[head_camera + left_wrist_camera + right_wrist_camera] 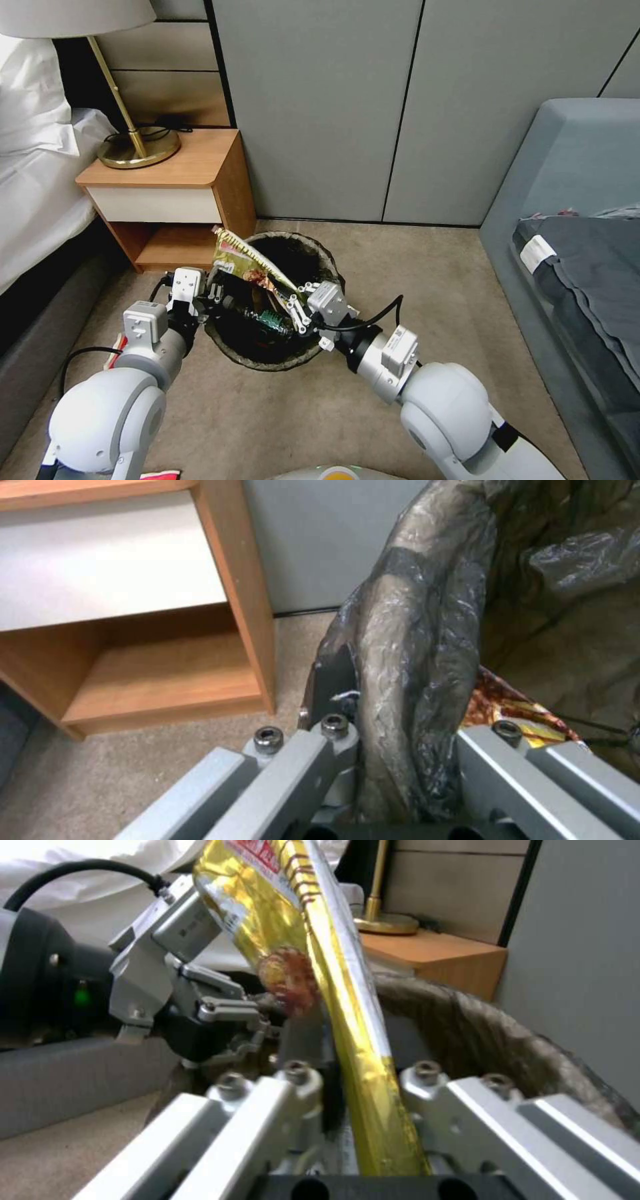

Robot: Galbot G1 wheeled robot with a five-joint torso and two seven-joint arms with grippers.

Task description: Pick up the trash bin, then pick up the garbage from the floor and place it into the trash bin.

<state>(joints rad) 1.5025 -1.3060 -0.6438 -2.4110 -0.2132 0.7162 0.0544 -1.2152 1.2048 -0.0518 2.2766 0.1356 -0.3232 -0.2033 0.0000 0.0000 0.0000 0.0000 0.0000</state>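
Right pincer (298, 308) is starting to open around a yellow snack wrapper (250, 261), which stands tilted over the bin's (313, 250) open mouth. Left pincer (215, 293) grips the bin's lined rim beside the nightstand (170, 175). Step in hand appears to be depositing; release is starting, with the right fingers parting above the opening.

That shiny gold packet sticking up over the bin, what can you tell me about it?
The yellow snack wrapper is a long, flattened foil packet, glossy gold with red print and a round food picture. It stands tilted over the trash bin, its top leaning toward the nightstand. The right gripper is starting to open around its lower end, above the bin's dark liner. The left gripper clamps the bin's rim beside it.
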